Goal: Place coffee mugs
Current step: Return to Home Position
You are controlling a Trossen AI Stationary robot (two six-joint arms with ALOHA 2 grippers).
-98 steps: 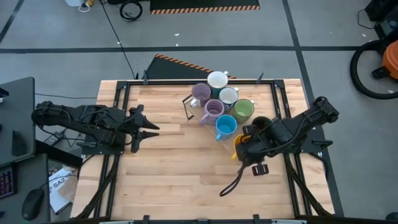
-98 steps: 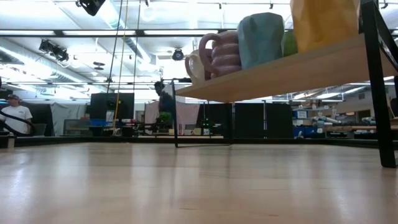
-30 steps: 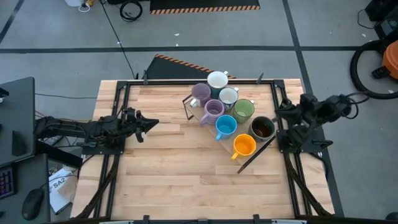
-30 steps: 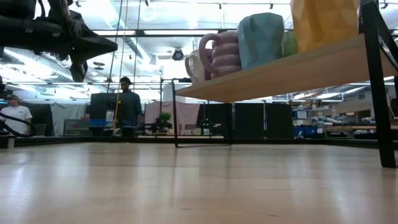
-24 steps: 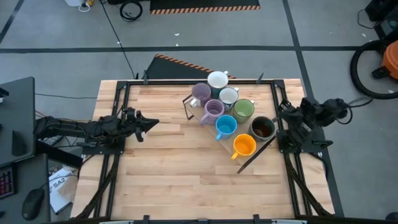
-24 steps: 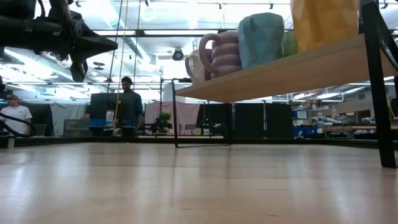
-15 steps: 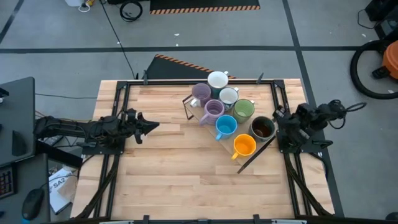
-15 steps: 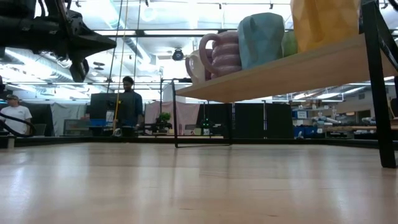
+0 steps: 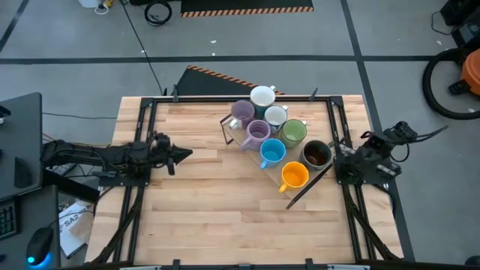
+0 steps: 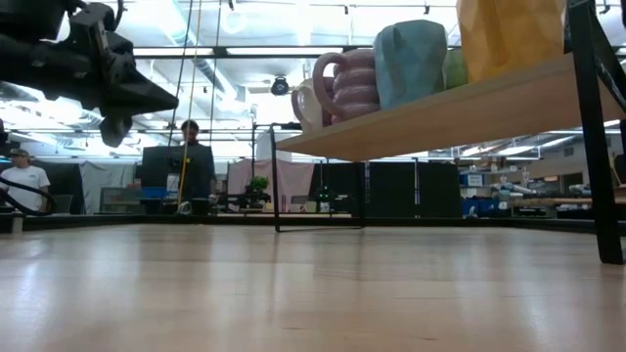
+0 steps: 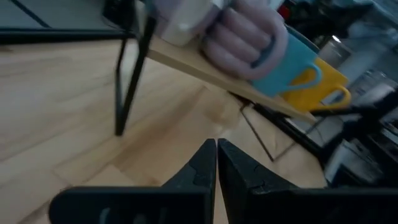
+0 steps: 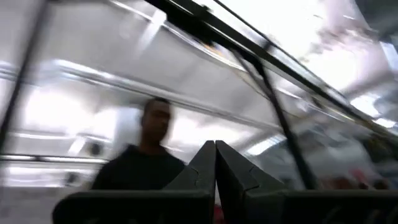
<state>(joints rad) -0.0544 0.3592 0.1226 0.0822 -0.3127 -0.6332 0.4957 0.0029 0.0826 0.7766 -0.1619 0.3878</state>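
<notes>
Well, eight small handled ceramic mugs [image 9: 272, 152] crowd the raised wooden shelf [image 10: 440, 112].
No mug stands on the pale wooden counter [image 9: 210, 217], so the left tool [image 11: 216, 163] and right tool [image 12: 215, 163] sit at its sides, fingers pinched together, empty.

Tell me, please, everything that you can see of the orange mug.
The orange mug is small, glossy and ceramic-looking, with one loop handle. It stands upright, mouth up and seemingly empty, on the raised wooden shelf, last at the row's front end, next to the blue mug and the dark brown mug. Whether it touches them is unclear.
</notes>
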